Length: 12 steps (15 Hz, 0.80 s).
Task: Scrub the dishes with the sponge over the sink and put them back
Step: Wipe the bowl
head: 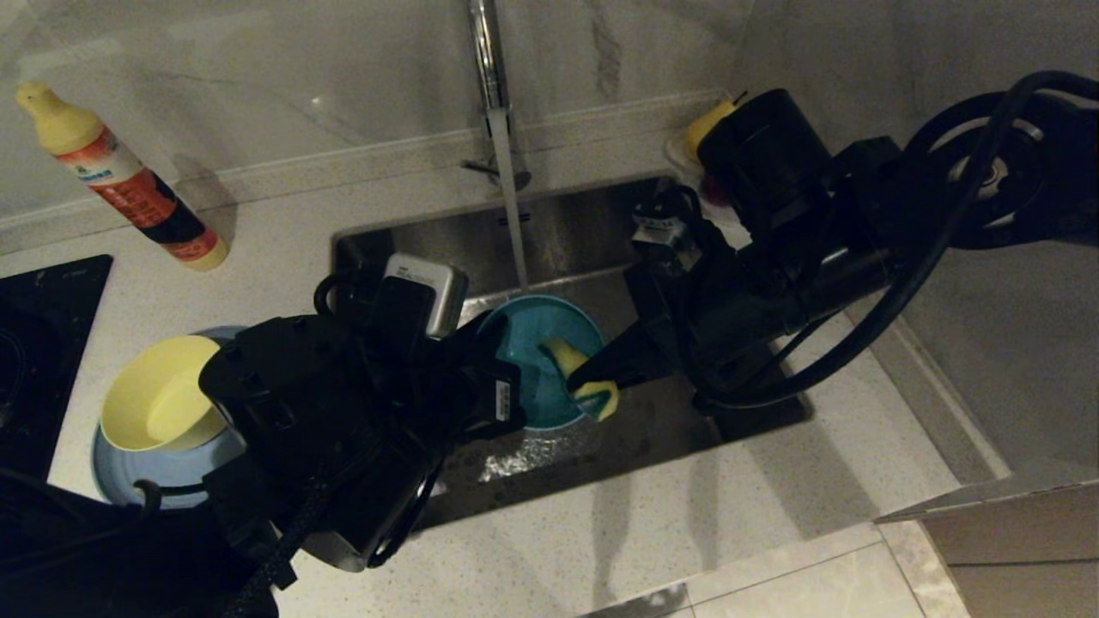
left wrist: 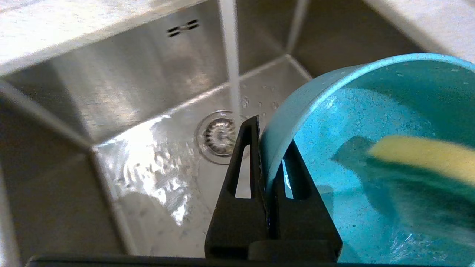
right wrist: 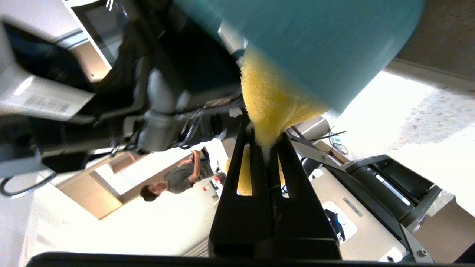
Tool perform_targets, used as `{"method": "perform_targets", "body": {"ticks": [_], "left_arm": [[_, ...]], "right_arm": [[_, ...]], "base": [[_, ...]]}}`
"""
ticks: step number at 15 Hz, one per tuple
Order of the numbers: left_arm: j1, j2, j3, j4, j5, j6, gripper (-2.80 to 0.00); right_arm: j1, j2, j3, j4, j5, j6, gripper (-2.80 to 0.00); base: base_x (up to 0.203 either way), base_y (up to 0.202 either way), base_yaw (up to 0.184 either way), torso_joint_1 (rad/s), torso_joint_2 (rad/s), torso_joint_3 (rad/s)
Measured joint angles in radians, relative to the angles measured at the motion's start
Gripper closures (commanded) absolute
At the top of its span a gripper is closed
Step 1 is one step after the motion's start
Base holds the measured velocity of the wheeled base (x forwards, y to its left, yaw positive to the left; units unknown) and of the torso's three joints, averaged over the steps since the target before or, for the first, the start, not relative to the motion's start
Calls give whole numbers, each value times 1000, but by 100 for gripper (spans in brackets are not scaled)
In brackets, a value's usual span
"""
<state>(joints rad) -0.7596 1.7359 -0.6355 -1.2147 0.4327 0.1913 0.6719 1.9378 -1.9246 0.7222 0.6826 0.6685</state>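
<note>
Over the sink, our left pincer pinched the teal bowl rim while our right pincer, clamped on the sponge, needed firm circular strokes inside.

Home kitchen, stainless-steel sink set in a speckled pale table, chrome tap running water, marble-look wall, black hob at one side, dish-soap bottle, stacked crockery
</note>
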Motion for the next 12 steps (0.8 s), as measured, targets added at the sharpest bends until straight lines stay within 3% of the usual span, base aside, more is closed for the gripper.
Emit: {"method": "perform_targets", "body": {"ticks": [12], "left_arm": [[-9, -23, 27, -14, 7, 16, 0]], "right_arm": [[41, 1, -7, -92, -1, -1, 0]], "base": [[0, 0, 0, 0, 0, 0]]}}
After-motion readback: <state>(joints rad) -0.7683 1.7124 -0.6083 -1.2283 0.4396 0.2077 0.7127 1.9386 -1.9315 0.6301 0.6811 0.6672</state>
